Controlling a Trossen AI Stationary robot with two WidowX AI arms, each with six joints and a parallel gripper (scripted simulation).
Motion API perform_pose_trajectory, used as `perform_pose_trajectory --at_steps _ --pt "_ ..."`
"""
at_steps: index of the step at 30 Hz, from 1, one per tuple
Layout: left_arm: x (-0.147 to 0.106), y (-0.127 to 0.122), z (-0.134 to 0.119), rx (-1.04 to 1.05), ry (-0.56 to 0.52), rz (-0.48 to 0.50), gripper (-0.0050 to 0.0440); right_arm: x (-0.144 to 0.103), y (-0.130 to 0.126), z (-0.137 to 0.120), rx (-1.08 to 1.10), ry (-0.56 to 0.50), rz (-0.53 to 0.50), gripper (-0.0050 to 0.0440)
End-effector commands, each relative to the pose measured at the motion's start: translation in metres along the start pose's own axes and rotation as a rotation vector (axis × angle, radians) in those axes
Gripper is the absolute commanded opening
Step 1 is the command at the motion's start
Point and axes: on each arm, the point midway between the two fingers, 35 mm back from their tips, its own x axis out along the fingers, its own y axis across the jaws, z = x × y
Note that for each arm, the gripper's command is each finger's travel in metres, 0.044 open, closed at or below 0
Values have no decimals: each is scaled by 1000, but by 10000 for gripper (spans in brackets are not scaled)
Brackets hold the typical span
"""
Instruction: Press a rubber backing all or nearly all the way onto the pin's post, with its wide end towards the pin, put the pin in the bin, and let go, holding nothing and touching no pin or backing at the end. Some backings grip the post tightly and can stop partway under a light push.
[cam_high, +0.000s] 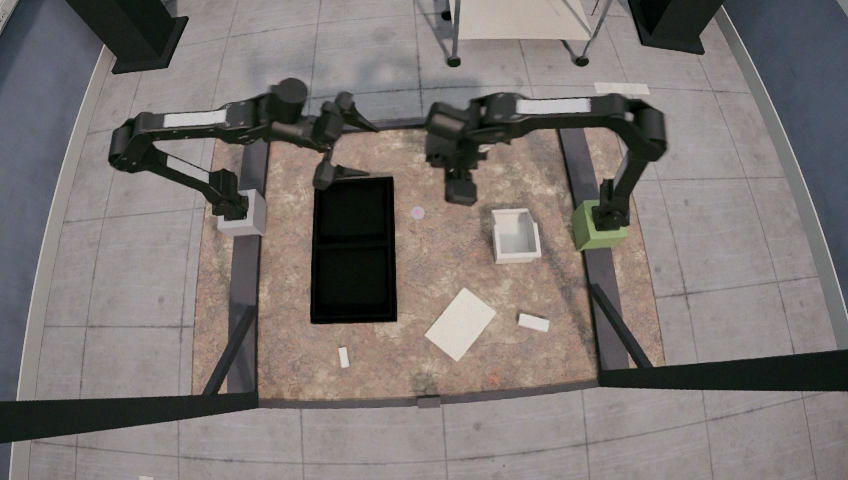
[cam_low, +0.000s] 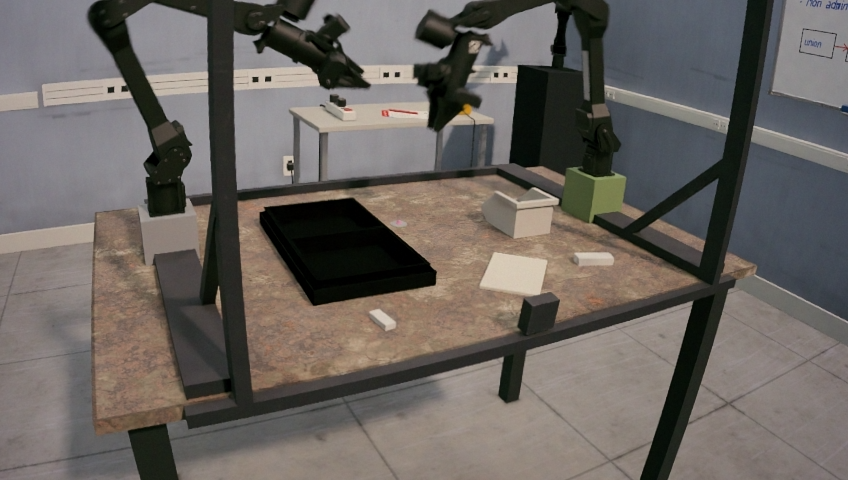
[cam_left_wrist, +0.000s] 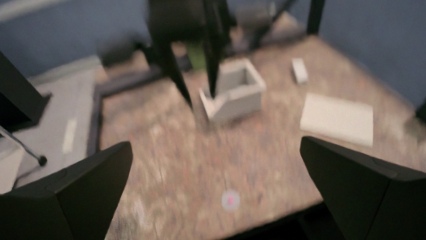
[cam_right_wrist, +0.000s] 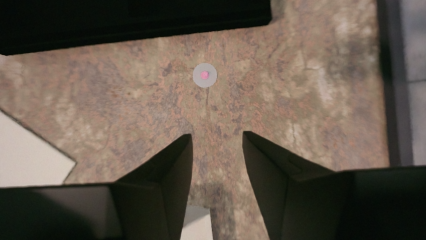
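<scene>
The pin (cam_high: 417, 209) is a small white disc with a pink backing at its centre. It lies flat on the table between the black tray (cam_high: 353, 249) and the white bin (cam_high: 515, 234), touched by nothing. It also shows in the left wrist view (cam_left_wrist: 230, 200) and the right wrist view (cam_right_wrist: 204, 75). My left gripper (cam_high: 364, 148) is wide open and empty, raised high over the tray's far end. My right gripper (cam_high: 461, 193) points down above the table near the pin. Its fingers are drawn in to a narrow gap with nothing between them.
A flat white card (cam_high: 460, 323) and two small white blocks (cam_high: 533, 322) (cam_high: 343, 356) lie near the front. A dark block (cam_low: 538, 312) sits at the front edge. The black frame posts stand around the table.
</scene>
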Motion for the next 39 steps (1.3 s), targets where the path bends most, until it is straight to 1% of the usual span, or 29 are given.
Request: perform_pose_trajectory --at_steps 1,5,7,10,13,15,18,19,24,25,28,30,31,33,39 --pt "-30 2 23 -58 -175 80 440 31 0 25 -21 64 0 130" --pt "-50 3 40 -115 -305 136 440 72 1 33 -37 137 4 130" --pt "-50 3 40 -115 -305 136 440 72 1 33 -37 137 4 130" --pt "-65 4 52 -156 -397 174 440 105 3 36 -49 193 6 130" --pt "-75 4 61 -185 -462 201 440 131 5 35 -58 236 7 130" --pt "-80 5 64 -198 -490 212 440 145 6 34 -62 258 8 130" --pt "-82 5 67 -206 -508 219 440 159 7 32 -67 280 9 130" --pt "-76 5 63 -209 -490 218 440 167 7 27 -68 299 11 130" --pt "-76 5 63 -209 -490 218 440 171 7 26 -67 305 12 130" --pt "-79 6 68 -206 -503 221 440 171 7 26 -65 305 13 130" --pt "-79 6 68 -206 -503 222 440 172 7 27 -65 305 13 130" --pt "-79 6 68 -203 -501 220 440 179 7 27 -65 301 12 130" --pt "-79 6 68 -203 -501 220 440 184 7 22 -65 312 14 130" --pt "-79 6 68 -203 -501 220 440 189 7 21 -65 312 14 130" --pt "-79 6 68 -203 -501 220 440 197 7 15 -65 322 15 130"
